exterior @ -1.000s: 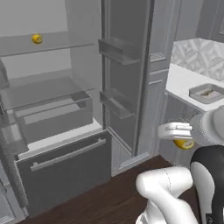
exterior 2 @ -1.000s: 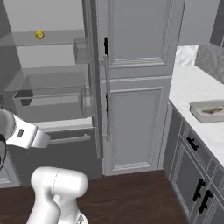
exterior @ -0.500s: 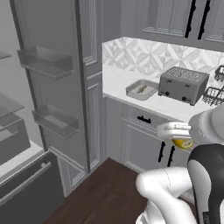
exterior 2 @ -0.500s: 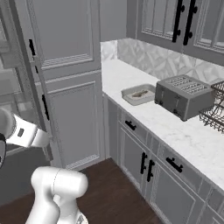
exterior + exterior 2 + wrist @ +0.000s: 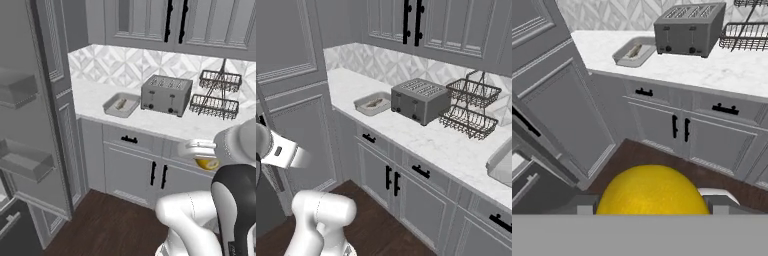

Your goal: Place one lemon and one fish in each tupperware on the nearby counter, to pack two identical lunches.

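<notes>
My gripper (image 5: 652, 205) is shut on a bright-yellow lemon (image 5: 652, 184), which bulges between the two fingertips at the bottom of the hand view. The left base view shows the same lemon (image 5: 207, 163) under the white hand, in front of the lower cabinets. A light-grey tupperware (image 5: 121, 105) (image 5: 373, 103) (image 5: 634, 52) sits on the white marble counter (image 5: 165, 123) (image 5: 437, 143), left of a toaster. A small pale fish (image 5: 120, 103) (image 5: 634, 50) lies inside it. The gripper is well short of the counter, out over the dark wood floor.
A grey toaster (image 5: 166, 94) (image 5: 418, 100) stands beside the tray, and a two-tier wire basket (image 5: 216, 95) (image 5: 471, 107) to its right. A light-grey basin shape (image 5: 501, 164) shows at the counter's far right. Tall cabinet doors (image 5: 50, 100) rise on the left.
The whole picture has swung from the open fridge to the counter, so the base has moved. The lemon has stayed in the gripper throughout.
</notes>
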### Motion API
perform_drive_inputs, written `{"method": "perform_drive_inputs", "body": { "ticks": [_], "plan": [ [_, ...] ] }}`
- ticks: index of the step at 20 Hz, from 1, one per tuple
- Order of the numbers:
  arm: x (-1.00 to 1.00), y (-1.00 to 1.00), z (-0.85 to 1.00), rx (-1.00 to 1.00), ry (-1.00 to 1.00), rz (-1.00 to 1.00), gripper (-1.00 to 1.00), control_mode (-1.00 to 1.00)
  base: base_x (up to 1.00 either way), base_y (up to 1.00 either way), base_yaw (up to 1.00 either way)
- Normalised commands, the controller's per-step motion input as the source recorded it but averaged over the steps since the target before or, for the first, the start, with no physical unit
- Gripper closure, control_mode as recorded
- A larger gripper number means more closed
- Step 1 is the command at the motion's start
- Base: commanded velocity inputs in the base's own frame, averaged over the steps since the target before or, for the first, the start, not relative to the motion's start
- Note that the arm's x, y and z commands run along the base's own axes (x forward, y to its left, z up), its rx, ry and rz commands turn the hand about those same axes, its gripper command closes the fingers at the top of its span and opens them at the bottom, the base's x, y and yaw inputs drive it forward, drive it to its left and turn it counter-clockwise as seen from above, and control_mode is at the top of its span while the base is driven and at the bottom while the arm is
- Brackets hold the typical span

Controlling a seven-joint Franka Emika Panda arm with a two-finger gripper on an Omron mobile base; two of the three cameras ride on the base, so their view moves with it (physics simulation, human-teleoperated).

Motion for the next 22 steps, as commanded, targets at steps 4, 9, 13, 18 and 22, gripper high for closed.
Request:
{"method": "perform_drive_inputs", "body": {
  "ticks": [4, 9, 13, 18, 22],
  "plan": [
    [0.0, 0.0, 0.0, 0.0, 0.0, 0.0, 1.0, 1.0, 0.79, 0.0, -0.03],
    [0.0, 0.0, 0.0, 0.0, 0.0, 0.0, 1.0, 1.0, 1.0, 0.0, -0.01],
    [0.0, 0.0, 0.0, 0.0, 0.0, 0.0, 1.0, 1.0, 0.99, 0.11, -0.01],
    [0.0, 0.0, 0.0, 0.0, 0.0, 0.0, 1.0, 1.0, 0.99, 0.04, -0.04],
    [0.0, 0.0, 0.0, 0.0, 0.0, 0.0, 1.0, 1.0, 0.84, 0.0, -0.07]
  ]
}}
